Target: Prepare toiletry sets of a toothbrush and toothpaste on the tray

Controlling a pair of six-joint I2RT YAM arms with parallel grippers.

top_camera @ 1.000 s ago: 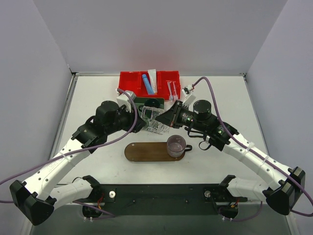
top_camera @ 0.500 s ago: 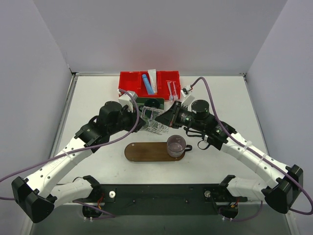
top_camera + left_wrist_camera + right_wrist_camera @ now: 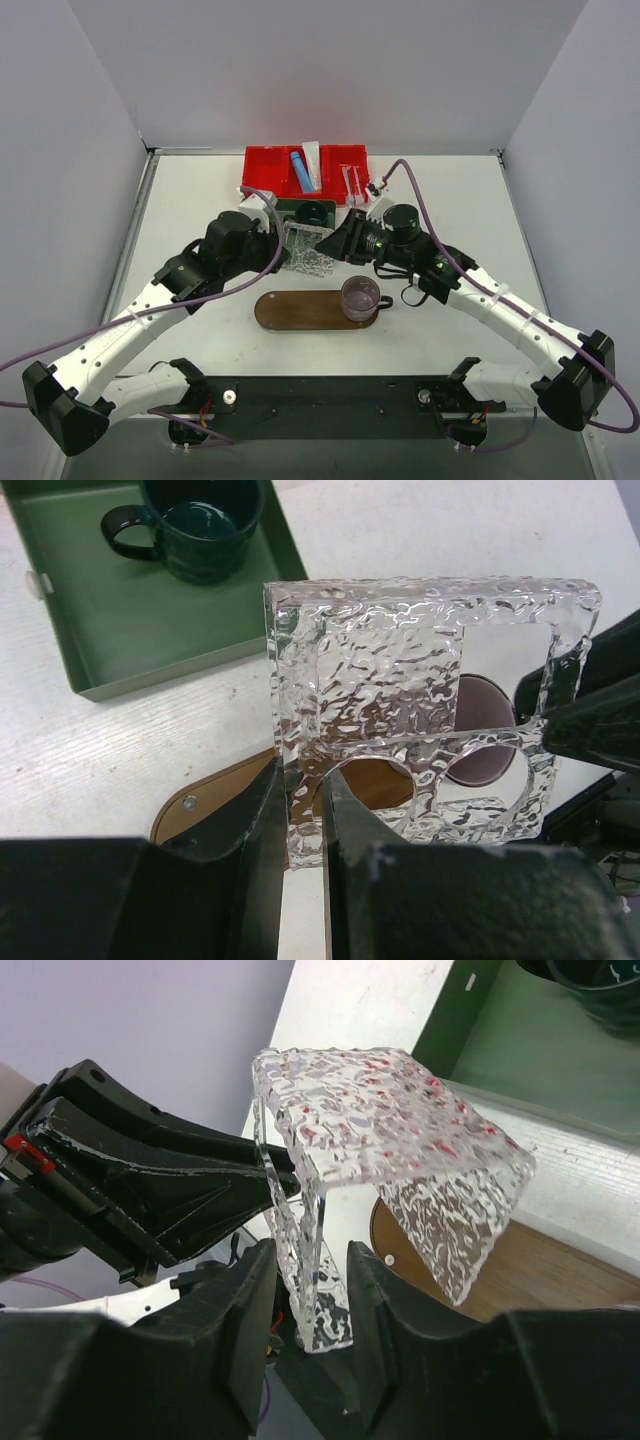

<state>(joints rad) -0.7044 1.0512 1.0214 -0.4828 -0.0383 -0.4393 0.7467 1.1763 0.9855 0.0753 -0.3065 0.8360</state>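
Not much of the task is judged to be done. Nothing from the toiletry sets is seen on the tray (image 3: 300, 312). The tray is laid in the middle of the desk (image 3: 200, 200), closer to the near edge. Only a see-through purple mug (image 3: 360, 297) is stood on its right end.

The blue tube (image 3: 298, 170), the white tube (image 3: 313, 160) and the two toothbrushes (image 3: 350, 182) are kept in the red bin (image 3: 262, 165) at the middle of the far edge. They are all yet to be brought to the tray.

A bumpy clear stand (image 3: 310, 250) with round holes is held up in the air over the middle of the desk, between the green box (image 3: 290, 208) and the tray. The left claw (image 3: 305, 810) is squeezed tight on one edge of it. The right claw (image 3: 310, 1290) is being opened at another side of it. It is guessed that the clear stand has to be put down before any tube or brush can be picked up.

A dark green mug (image 3: 312, 212) is stood in the green box, just in front of the red bin.

The desk is white and flat, and a few small marks are seen on it. It is closed in by plain pale purple walls (image 3: 330, 70) on the left, far and right sides.
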